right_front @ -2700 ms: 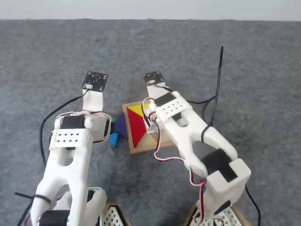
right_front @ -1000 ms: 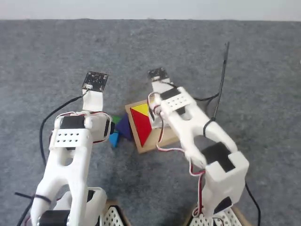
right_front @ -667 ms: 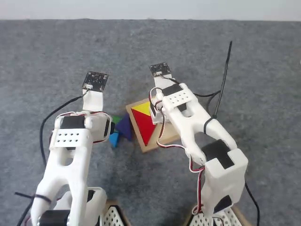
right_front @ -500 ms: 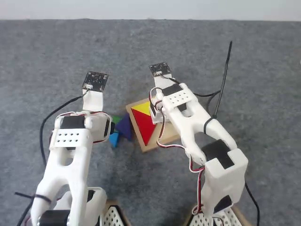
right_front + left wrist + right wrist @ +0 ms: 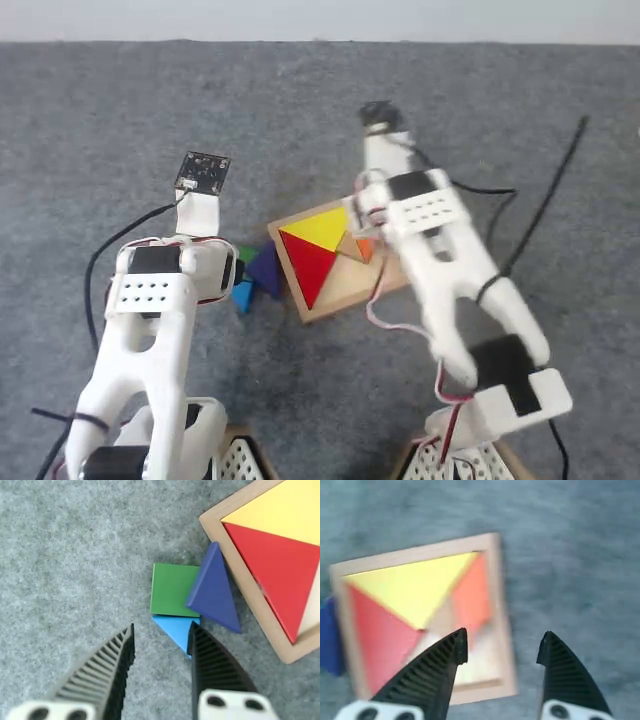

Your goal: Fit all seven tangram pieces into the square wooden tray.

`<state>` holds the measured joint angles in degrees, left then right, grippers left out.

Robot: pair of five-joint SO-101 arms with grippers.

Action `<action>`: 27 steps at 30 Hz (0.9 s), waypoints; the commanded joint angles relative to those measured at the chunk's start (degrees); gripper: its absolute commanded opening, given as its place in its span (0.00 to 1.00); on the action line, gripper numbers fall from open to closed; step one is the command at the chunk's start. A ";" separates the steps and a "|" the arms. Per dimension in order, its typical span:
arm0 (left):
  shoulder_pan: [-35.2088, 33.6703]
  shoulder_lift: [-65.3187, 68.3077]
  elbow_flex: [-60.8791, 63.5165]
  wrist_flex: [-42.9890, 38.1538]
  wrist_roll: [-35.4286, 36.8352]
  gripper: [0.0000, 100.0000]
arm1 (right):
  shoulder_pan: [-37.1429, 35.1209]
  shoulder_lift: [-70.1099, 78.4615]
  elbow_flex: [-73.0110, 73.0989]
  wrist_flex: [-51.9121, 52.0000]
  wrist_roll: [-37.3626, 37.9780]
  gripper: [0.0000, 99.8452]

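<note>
Four pieces are in and there is more to fetch. The wooden tray [image 5: 349,304] sits between the two arms, with the yellow triangle [image 5: 320,228], the red triangle, a small wood-brown triangle and an orange piece [image 5: 366,248] bedded inside and bare wood beside them.

The right gripper [image 5: 505,634] hangs above the tray's right edge, jaws spread wide and holding nothing. It looks like a placement just finished.

On the other side, the left gripper [image 5: 161,627] is parted too and empty. It is poised low over the loose cluster on the grey carpet [image 5: 120,110]. The light blue triangle [image 5: 175,631] lies right at its fingertips, touching the green square [image 5: 171,590]. The dark blue triangle [image 5: 214,594] leans against the tray's outer rim.

So the step in hand, I'd say, is picking the next piece, and the light blue one looks nearest. The fingers need to straddle its edges cleanly and close without nudging the green neighbour. Then it has to be turned to match the gap left in the tray.
</note>
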<state>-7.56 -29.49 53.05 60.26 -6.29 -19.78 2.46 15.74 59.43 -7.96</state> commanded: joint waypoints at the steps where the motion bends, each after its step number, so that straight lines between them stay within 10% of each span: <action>1: -0.09 -0.35 -0.57 -0.88 -0.35 0.17 | 4.97 1.54 -2.64 -0.40 3.08 0.24; 10: -0.26 -0.35 -0.48 -0.88 -0.35 0.17 | 5.93 21.76 -10.20 2.42 5.10 0.24; 27: -0.35 0.00 -0.66 -1.23 -0.35 0.17 | -2.77 -1.19 11.87 -1.80 2.90 0.24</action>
<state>-7.56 -29.49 53.05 60.26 -6.29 -22.07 8.44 26.81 58.37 -3.56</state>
